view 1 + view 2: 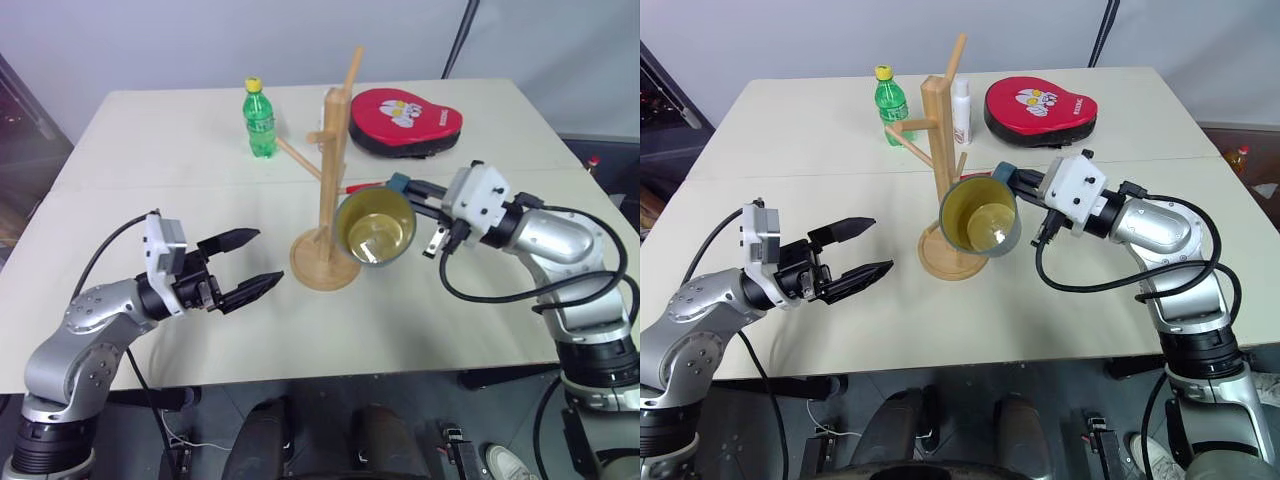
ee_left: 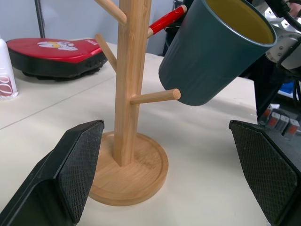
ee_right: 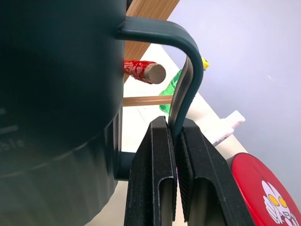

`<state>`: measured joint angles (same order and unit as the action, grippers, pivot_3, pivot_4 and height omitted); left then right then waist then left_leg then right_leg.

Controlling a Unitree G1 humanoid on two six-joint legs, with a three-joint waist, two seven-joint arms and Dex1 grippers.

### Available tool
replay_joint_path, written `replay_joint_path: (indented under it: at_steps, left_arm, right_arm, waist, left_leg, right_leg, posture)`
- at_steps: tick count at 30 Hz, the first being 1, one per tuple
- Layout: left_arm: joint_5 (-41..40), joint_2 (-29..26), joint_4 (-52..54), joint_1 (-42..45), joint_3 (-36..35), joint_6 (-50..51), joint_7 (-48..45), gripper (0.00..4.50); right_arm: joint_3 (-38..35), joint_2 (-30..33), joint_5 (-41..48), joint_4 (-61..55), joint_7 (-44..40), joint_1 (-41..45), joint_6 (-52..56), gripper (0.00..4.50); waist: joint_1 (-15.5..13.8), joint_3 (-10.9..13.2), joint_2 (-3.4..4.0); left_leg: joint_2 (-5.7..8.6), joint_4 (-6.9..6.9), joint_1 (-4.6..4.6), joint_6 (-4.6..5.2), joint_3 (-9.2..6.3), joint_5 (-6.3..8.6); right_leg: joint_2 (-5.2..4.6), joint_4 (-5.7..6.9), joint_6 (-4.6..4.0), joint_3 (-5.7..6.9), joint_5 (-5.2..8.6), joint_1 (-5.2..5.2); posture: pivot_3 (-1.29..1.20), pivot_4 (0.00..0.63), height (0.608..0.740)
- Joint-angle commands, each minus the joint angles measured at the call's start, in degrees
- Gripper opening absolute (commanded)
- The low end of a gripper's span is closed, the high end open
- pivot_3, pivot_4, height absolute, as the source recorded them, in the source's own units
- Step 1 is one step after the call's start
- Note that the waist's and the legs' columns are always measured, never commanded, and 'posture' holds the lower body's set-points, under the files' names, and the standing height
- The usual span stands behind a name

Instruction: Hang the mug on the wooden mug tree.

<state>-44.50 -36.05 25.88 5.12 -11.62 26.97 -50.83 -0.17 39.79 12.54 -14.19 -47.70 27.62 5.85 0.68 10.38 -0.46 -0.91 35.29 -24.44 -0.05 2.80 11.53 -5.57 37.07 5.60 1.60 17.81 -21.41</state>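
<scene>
Right hand (image 3: 175, 141) clamped on handle of mug (image 1: 376, 227), held tilted in air just beside tree (image 1: 333, 170), loop close to red-tipped peg (image 3: 143, 71), yellow inside facing camera; left hand (image 1: 252, 262) spread wide, empty, well above surface (image 1: 180, 150), apart from tree base.

The right gripper (image 3: 175, 141), two black fingers, is clamped level on a thin loop. The left gripper (image 1: 249, 263) points level toward it, fingers spread wide.
</scene>
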Motion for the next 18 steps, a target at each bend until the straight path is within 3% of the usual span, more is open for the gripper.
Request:
replay_joint_path:
  at_steps: [1,18]
  left_arm:
    - [-0.9,-0.3,2.0,0.5,-0.8,-0.5,0.0,4.50]
    - [-3.2,-0.6,3.7,3.6,-1.7,0.0,1.6,4.50]
  right_arm:
    - [0.3,0.1,0.7,-0.8,-1.0,2.7,0.8,0.03]
    - [6.2,-1.9,-1.9,4.0,-2.5,10.4,7.7,0.03]
  waist:
    - [0.0,0.0,0.00]
    - [0.1,0.0,0.00]
  left_leg:
    - [0.00,0.00,0.00,0.00,0.00,0.00]
    - [0.00,-0.02,-0.02,-0.01,0.00,0.00]
  right_leg:
    - [0.00,0.00,0.00,0.00,0.00,0.00]
    - [-0.04,-0.04,-0.08,-0.01,0.03,-0.02]
  posture:
    - [0.00,0.150,0.740]
    - [0.00,0.150,0.740]
